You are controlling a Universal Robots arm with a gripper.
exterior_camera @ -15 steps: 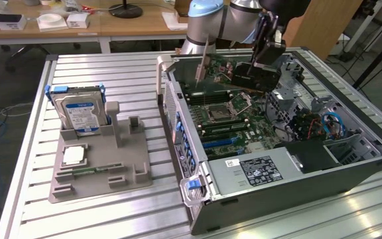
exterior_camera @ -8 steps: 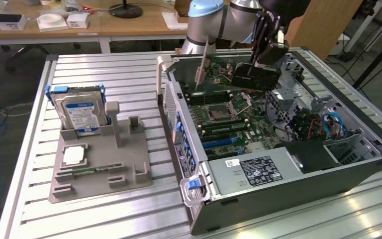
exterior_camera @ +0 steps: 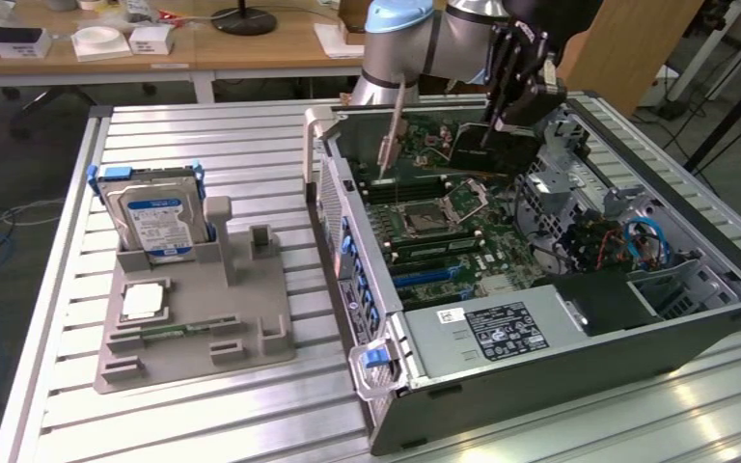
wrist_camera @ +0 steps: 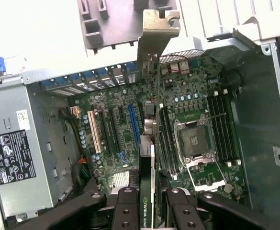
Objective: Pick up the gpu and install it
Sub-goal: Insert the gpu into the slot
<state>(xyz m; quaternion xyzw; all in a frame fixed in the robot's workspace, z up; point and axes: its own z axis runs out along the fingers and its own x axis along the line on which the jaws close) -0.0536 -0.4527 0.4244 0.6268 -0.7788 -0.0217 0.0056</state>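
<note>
**Exterior view**
- Arm: one robot arm [exterior_camera: 403, 43] is seen at the back, bent down over one black computer case [exterior_camera: 577, 371].
- Claw: one claw [exterior_camera: 521, 114] is closed on one gpu [exterior_camera: 480, 154] and grips it by its top edge.
- Gpu: it is held up on its edge over the open case. Its one silver end plate [exterior_camera: 393, 130] is turned to the exterior view's left.
- Case: it is laid on its side with the big side open. One green board [exterior_camera: 454, 236] and one grey power box [exterior_camera: 493, 333] are seen inside.
- Surface: one silver ribbed surface [exterior_camera: 178, 135] is under everything.
- Holder: one grey holder [exterior_camera: 197, 342] is set to the exterior view's left of the case, apart from it.
- Hard drive: one silver hard drive [exterior_camera: 154, 227] with blue rails is stood upright in the holder.
- Small parts: one square silver chip [exterior_camera: 146, 301] and one thin stick [exterior_camera: 171, 333] are laid flat in the holder.

**Wrist view**
- Claw: on the one claw [wrist_camera: 151, 203], two black fingers [wrist_camera: 128, 208] are pressed on the gpu [wrist_camera: 150, 163], one on each side.
- Gpu: it is seen edge-on as a thin strip over the green board [wrist_camera: 187, 96]. Its end plate [wrist_camera: 156, 36] is up by the back wall of the case. Whether a slot is touched cannot be told.
- Board: one white slot [wrist_camera: 91, 132], one blue slot [wrist_camera: 134, 123] and one open chip socket [wrist_camera: 196, 142] are counted.
- Power box: one power box [wrist_camera: 15, 158] with a black label is seen beside the board.
</note>
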